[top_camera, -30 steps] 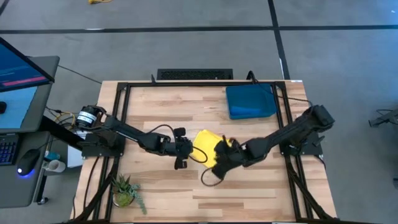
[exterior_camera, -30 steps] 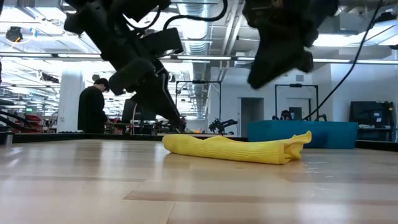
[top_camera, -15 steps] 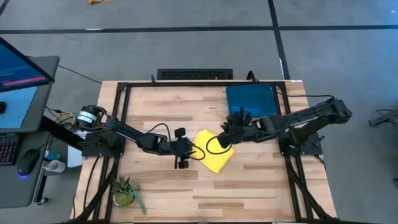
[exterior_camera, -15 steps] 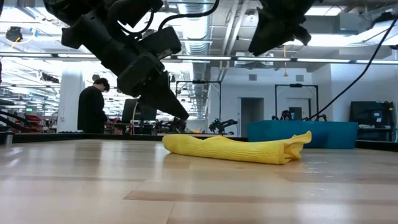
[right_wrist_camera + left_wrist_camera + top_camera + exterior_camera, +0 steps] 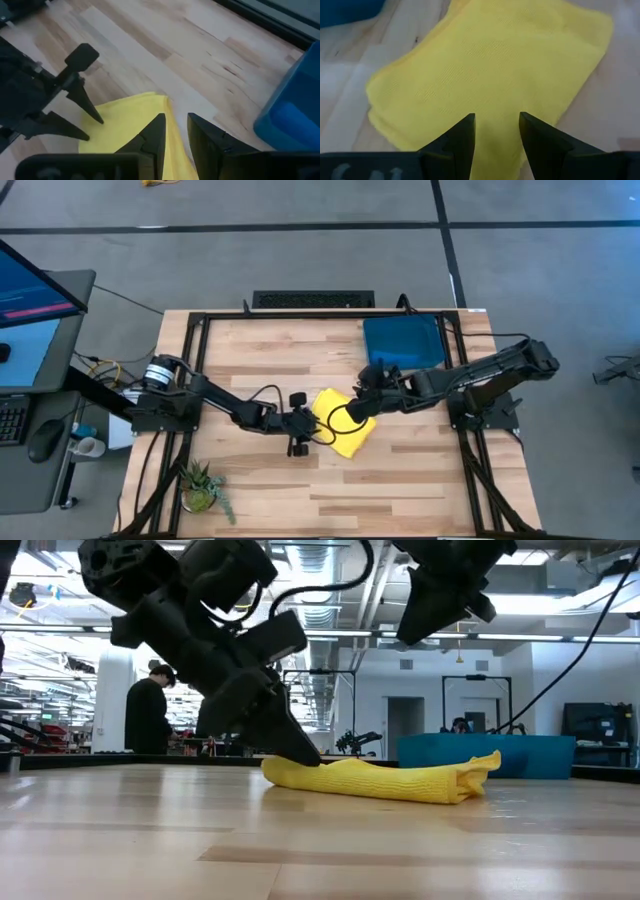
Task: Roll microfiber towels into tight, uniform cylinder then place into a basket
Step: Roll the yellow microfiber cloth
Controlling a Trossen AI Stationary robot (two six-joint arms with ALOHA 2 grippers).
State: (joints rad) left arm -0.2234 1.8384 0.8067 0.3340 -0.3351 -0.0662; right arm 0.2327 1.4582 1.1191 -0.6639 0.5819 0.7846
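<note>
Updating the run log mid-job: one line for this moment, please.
yellow towel: folded flat on table, unrolled | left gripper: open, at towel edge | right gripper: open, above towel | basket: far right

I'm looking down on a pale wooden table (image 5: 260,350) sitting on grey floor (image 5: 300,260) crossed by dark lines. A monitor (image 5: 30,290) is glowing blue at my left, and a small potted plant (image 5: 203,486) is standing near the table's corner. A person (image 5: 148,712) is standing beyond, under ceiling strip lights (image 5: 560,637).

A small potted plant (image 5: 203,486) sits at the table's (image 5: 420,480) front-left corner (possibly artificial); a person (image 5: 148,712) stands beyond.
</note>
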